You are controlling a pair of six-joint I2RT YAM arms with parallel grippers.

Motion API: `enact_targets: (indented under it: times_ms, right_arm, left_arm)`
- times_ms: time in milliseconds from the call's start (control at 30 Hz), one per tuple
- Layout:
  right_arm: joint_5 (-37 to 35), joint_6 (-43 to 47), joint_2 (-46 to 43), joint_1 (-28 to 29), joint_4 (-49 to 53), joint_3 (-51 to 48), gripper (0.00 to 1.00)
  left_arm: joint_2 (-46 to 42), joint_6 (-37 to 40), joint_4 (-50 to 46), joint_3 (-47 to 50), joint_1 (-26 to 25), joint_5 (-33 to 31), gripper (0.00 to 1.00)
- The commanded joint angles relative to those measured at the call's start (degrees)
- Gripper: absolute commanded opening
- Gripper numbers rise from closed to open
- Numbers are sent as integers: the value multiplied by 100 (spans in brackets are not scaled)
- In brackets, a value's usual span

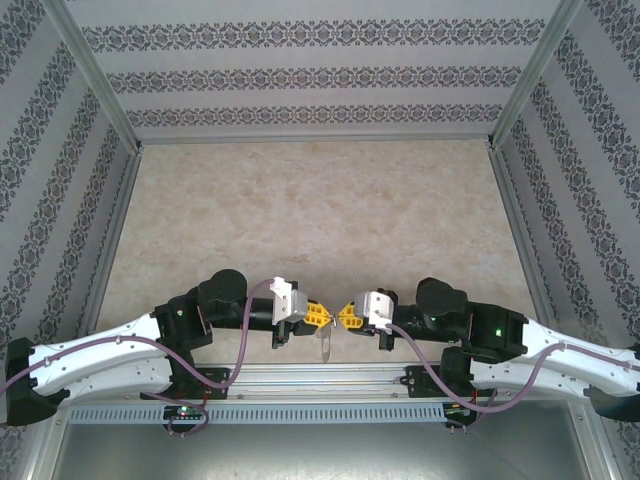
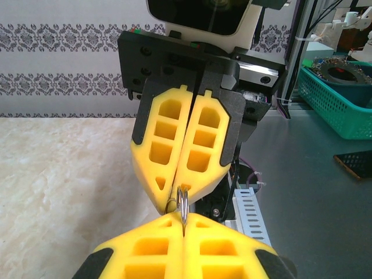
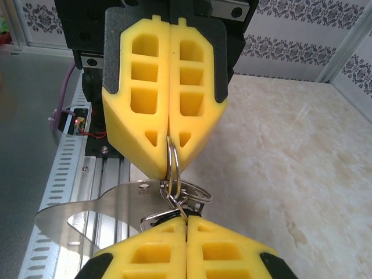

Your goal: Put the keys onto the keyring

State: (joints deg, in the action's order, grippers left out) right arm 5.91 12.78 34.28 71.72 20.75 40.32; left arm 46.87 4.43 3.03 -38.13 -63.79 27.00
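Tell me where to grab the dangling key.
Best taken by the key's broad flat blade, pinched across both faces, coming from its free end. The blade lies flat and exposed there, while its head end is crowded by the keyring.

Table (image 1: 320,200) is beige and marbled. Walls (image 1: 320,70) on three sides carry pale wallpaper with dark floral bands. Aluminium posts (image 1: 95,78) stand at the corners. A teal basket (image 2: 340,104) sits on a grey surface (image 2: 302,174).
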Motion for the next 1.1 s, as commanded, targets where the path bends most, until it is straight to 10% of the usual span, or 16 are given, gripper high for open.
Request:
enact_targets:
  times_ms: [0,1067]
  right_arm:
    - [112,-40,59,-62,-111,-6,7]
    - [160,-82,336,-125,-279,33,0]
  left_arm:
    - [-62,11,265,-80,-46,107,0]
    - [-91,31,392,-47,-42,131,0]
